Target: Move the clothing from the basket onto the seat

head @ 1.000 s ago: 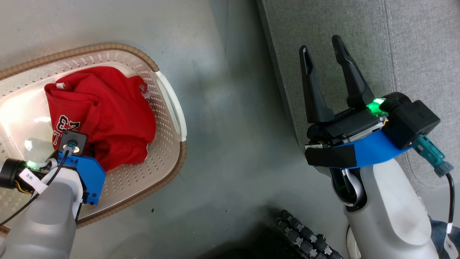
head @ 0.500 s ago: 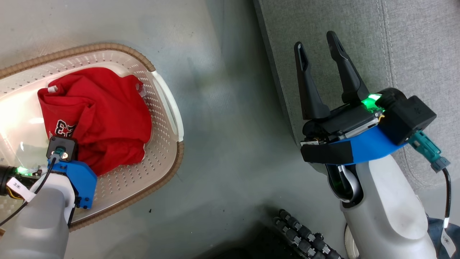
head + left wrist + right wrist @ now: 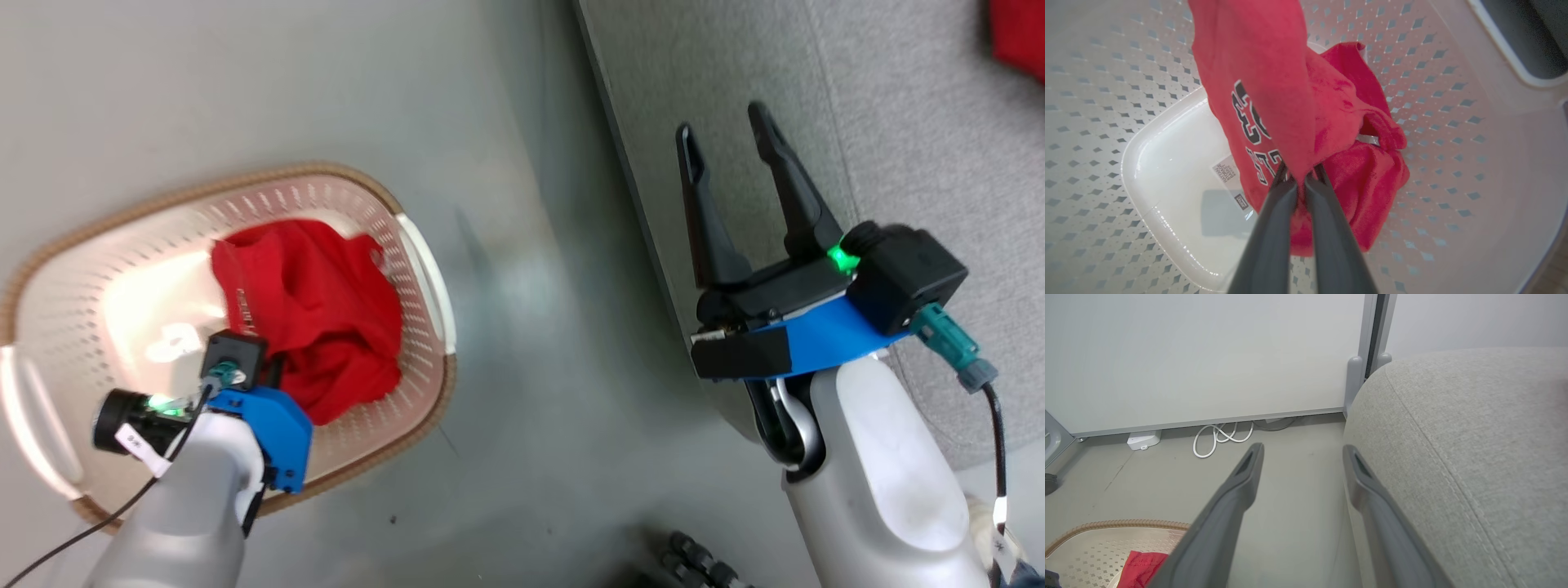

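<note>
The red garment [image 3: 1274, 81] is found inside the basket [image 3: 82, 269], bunched toward the end nearest the seat [image 3: 735, 65], close to one white handle [image 3: 429, 269]. It is made of soft, slightly fuzzy fabric, and black lettering and numbers outlined in white are printed across it. A fold of it is clamped between the tips of the left gripper [image 3: 1300, 177], whose fingers are pressed nearly together; the rest is crumpled against the perforated wall. Part of the basket's glossy white bottom is left bare, with a small printed label [image 3: 1229, 179] stuck to it. The right gripper [image 3: 722, 122] is held with its fingers spread wide and nothing between them, over the seat's near edge. A second red piece [image 3: 1020, 37] is glimpsed on the seat, too cropped to be made out.
</note>
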Tool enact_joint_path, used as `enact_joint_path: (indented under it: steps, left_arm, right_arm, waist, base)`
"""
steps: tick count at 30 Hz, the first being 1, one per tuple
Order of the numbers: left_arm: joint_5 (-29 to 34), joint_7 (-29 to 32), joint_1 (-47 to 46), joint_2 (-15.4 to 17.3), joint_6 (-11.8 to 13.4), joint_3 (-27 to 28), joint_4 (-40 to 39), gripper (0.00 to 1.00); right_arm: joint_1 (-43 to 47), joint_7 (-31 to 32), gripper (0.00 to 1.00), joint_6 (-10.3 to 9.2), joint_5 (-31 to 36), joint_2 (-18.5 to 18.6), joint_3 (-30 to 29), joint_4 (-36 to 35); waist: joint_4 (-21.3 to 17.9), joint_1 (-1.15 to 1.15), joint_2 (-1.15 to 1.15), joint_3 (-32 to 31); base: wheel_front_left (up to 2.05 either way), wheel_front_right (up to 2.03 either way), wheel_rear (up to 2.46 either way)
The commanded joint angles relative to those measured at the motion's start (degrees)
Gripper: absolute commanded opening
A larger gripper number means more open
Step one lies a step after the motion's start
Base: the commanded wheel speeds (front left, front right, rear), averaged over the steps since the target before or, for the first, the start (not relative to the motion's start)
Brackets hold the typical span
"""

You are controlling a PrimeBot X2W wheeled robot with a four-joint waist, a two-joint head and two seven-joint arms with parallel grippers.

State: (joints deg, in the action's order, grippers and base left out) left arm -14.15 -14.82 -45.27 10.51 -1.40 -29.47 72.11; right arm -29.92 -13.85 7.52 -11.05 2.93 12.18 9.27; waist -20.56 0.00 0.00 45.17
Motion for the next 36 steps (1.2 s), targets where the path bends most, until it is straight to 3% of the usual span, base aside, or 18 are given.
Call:
enact_joint_path:
  steps: [1, 6, 13, 22, 36]
  left_arm:
    - [-0.2, -0.5, 0.3, -0.2, -0.5, 0.0, -0.3, 0.0]
    - [-1.2, -0.4, 0.6, -3.4, -3.0, -0.2, -2.5, 0.0]
    - [-1.6, -0.4, 4.2, -7.0, -4.0, -2.2, -6.5, 0.0]
    - [-7.4, -0.3, 9.4, -7.6, -4.7, -8.0, -16.7, 0.0]
    - [-19.6, 4.8, 3.7, -7.5, -1.0, -20.7, -31.1, 0.0]
  right_arm:
    - [1.3, 0.4, 1.0, -0.06, 0.6, -0.1, -0.3, 0.3]
    - [4.8, 2.7, 1.0, -0.06, 2.2, 0.0, -1.2, 0.8]
    - [10.8, 6.6, 1.0, -0.06, 4.4, 0.0, -2.4, 0.0]
    - [18.0, 10.7, 1.0, -0.05, 4.9, 0.0, -3.7, -2.1]
    - [23.3, 13.7, 1.0, -0.05, 4.0, 0.0, -3.1, -4.2]
  waist:
    - [3.4, 0.0, 0.0, -5.9]
    - [7.0, 0.0, 0.0, -14.6]
    - [11.3, 0.0, 0.0, -26.5]
    - [16.3, 0.0, 0.0, -37.4]
    - [20.4, 0.0, 0.0, -44.6]
  base:
    - [0.0, 0.0, 0.0]
    - [0.0, 0.0, 0.0]
    - [0.0, 0.0, 0.0]
    - [0.0, 0.0, 0.0]
    - [0.0, 0.0, 0.0]
